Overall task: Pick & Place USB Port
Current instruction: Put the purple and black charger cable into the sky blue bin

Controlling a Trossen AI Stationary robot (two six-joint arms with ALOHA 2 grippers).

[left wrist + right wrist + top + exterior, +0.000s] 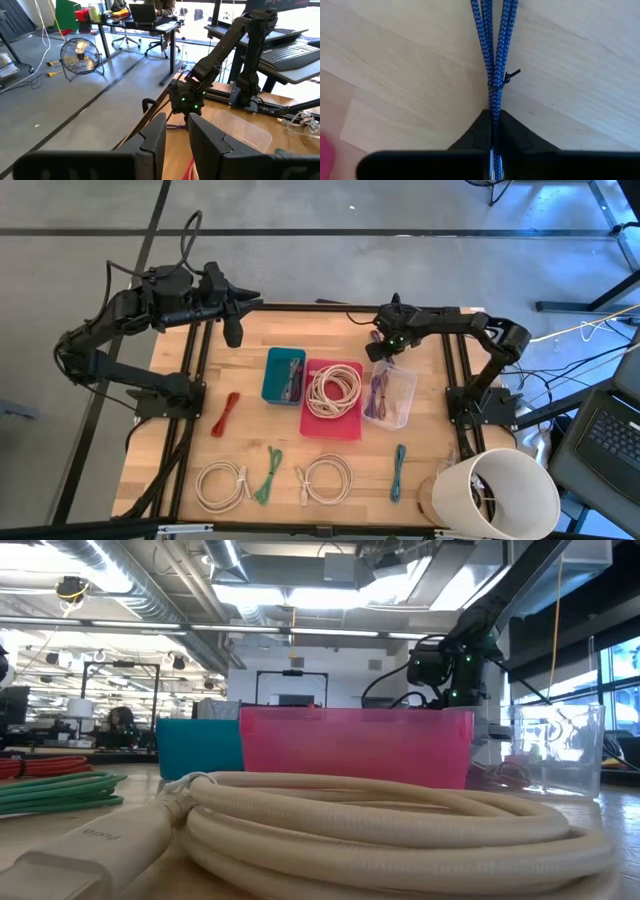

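Note:
My right gripper [381, 352] hovers at the far end of the clear bin [392, 397] with its fingers close above the table. It is shut on a blue braided cable [493, 55], folded into a bundle and tied with a thin black tie [509, 75]. The clear bin holds purple-blue cables [379, 390]. My left gripper [233, 330] waits open near the table's far left corner, its fingers apart in the left wrist view [176, 135]. My right gripper pinches the blue cable bundle between its two fingers, just behind the black tie [494, 107]. Several strands run together into the pinch. The fingers point down from above, along the bundle. The cable reaches out past the fingertips over bare wood.
A teal bin [283, 375] and a pink bin [350, 425] with a cream cable coil [333, 388] stand mid-table. Near the front lie a red cable [225, 413], two white coils [222, 485] [327, 478], green [268, 475] and teal [399, 472] cables, and a white tub [505, 495].

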